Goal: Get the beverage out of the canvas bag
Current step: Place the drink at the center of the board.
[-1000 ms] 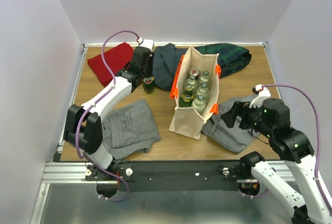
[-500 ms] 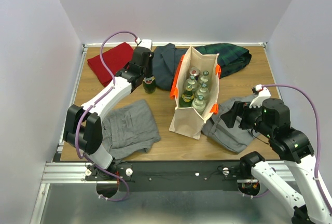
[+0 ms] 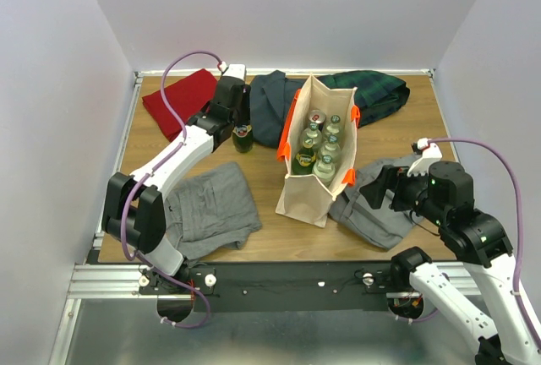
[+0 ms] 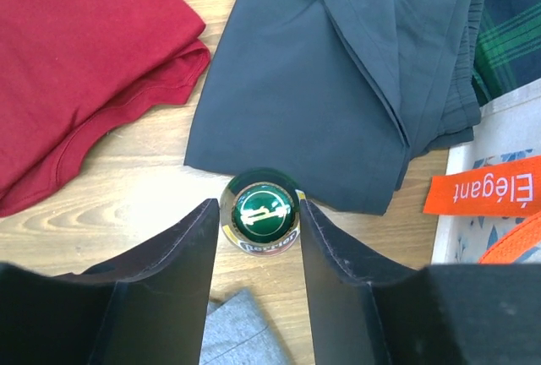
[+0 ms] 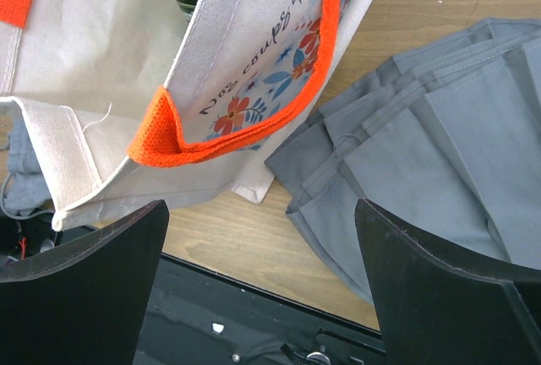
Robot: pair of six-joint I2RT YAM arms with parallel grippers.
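The canvas bag (image 3: pixel 308 192) stands upright mid-table with orange handles (image 3: pixel 286 137) and holds several green bottles (image 3: pixel 324 162). One green beverage bottle (image 3: pixel 243 137) stands on the wood left of the bag. My left gripper (image 3: pixel 242 117) is above it, and in the left wrist view (image 4: pixel 258 223) the jaws are opening on both sides of the bottle's top (image 4: pixel 259 211). My right gripper (image 3: pixel 378 187) is wide open and empty beside the bag's right side. In the right wrist view (image 5: pixel 260 213) it faces the bag wall (image 5: pixel 254 52) and an orange handle (image 5: pixel 245 133).
Folded grey clothes (image 3: pixel 211 209) lie front left and another grey pile (image 3: pixel 376 213) lies under my right gripper. A red cloth (image 3: pixel 177 99), a dark grey garment (image 3: pixel 272 103) and a green plaid cloth (image 3: pixel 380 95) lie along the back. White walls enclose the table.
My left wrist has shifted slightly left and back. The bottle stays at the same spot on the table. The right arm has not moved.
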